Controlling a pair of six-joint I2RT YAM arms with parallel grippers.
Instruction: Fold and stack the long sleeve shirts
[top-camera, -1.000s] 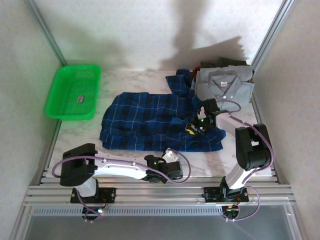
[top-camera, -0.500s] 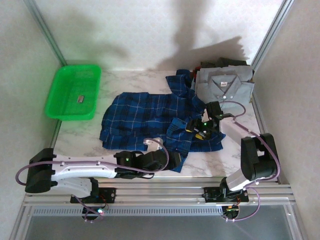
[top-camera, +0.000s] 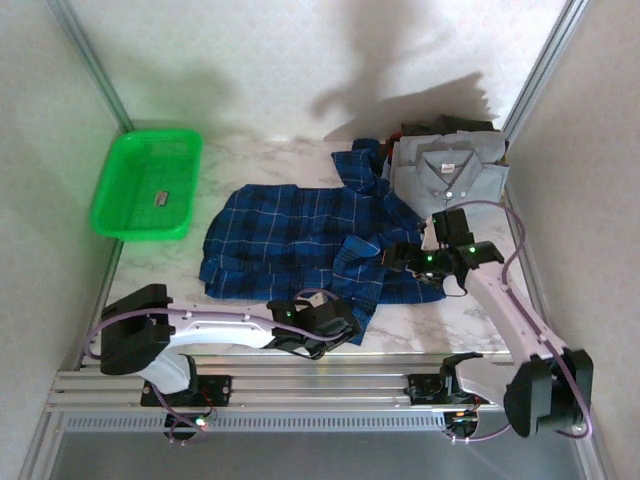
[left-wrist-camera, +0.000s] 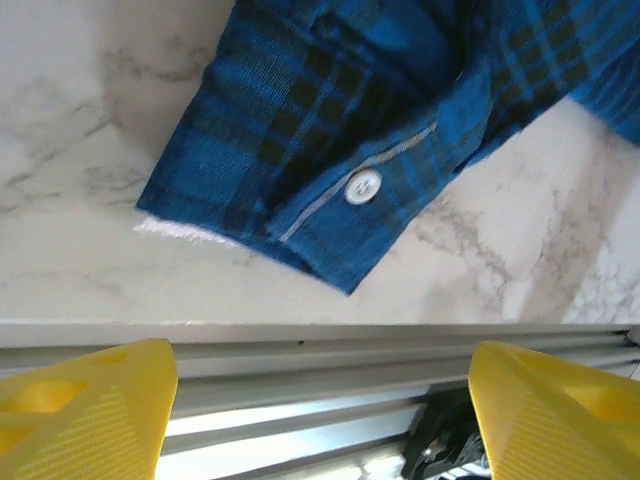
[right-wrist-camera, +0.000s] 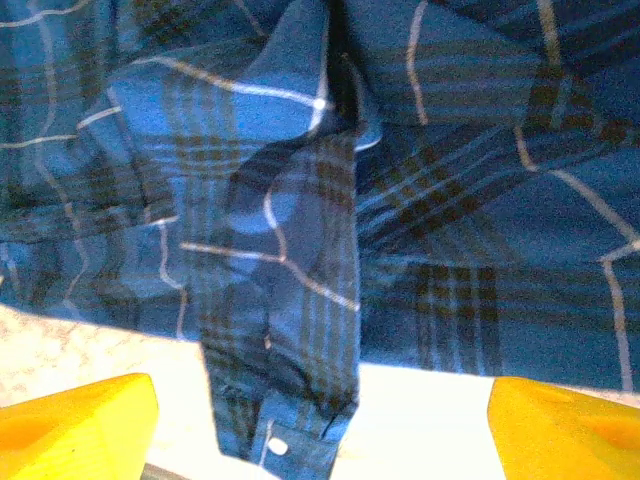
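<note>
The dark blue plaid long sleeve shirt lies spread across the middle of the table. One sleeve runs toward the near edge, and its buttoned cuff rests on the marble. My left gripper hovers just at that cuff, open, with its yellow fingertips wide apart and nothing between them. My right gripper is open above the shirt's right part, and its fingers straddle the sleeve without holding it. A folded grey shirt tops a pile of darker folded ones at the back right.
A green plastic basket with a small item inside stands at the back left. The aluminium rail of the table's near edge runs right under my left gripper. Frame posts and walls close in both sides.
Both grippers went from shut to open and let go of the plaid sleeve. The right arm swung out to the right, and the sleeve cuff now lies near the front edge.
</note>
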